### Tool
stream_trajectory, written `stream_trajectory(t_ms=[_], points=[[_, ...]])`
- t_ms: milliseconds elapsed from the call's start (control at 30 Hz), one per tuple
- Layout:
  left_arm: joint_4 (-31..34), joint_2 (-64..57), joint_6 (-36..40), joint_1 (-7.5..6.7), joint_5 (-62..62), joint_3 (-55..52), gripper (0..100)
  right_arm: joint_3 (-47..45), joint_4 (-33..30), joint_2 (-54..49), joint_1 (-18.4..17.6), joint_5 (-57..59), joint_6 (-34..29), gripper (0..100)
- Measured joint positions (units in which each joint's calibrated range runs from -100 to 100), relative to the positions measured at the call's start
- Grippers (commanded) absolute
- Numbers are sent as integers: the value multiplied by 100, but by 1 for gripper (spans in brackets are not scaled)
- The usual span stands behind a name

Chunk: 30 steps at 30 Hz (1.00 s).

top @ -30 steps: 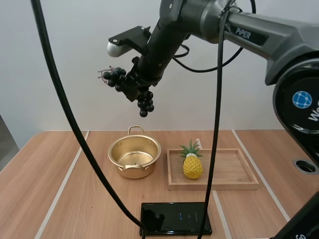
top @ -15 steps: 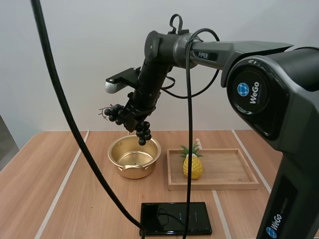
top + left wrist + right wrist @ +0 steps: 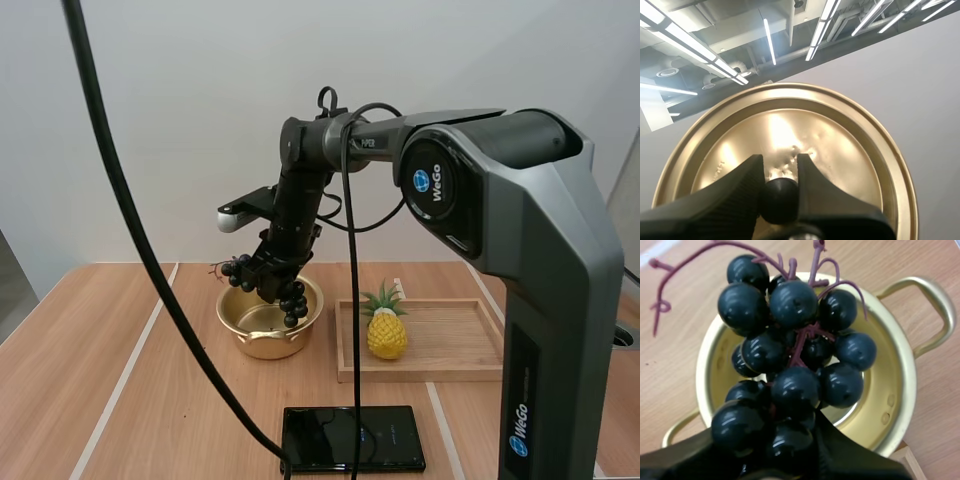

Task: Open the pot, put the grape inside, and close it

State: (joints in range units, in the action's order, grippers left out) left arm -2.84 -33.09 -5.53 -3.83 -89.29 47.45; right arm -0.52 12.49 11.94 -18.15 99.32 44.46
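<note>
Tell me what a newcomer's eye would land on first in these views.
The dark bunch of grapes, pinched in the right hand, hangs just over the open gold pot on the table. Next comes the gold lid, gripped by its black knob in the left hand. A yellow toy pineapple stands in the wooden tray beside the pot.
</note>
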Motion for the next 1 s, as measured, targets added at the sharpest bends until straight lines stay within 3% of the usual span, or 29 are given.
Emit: stream_trajectory(t_ms=[700, 1000], points=[[0, 0, 0, 0, -199, 0, 0, 0, -305, 1103, -2, -769, -380, 0], [0, 0, 0, 0, -398, 0, 0, 12, -1442, 1216, -78, -1025, -1401, 0]])
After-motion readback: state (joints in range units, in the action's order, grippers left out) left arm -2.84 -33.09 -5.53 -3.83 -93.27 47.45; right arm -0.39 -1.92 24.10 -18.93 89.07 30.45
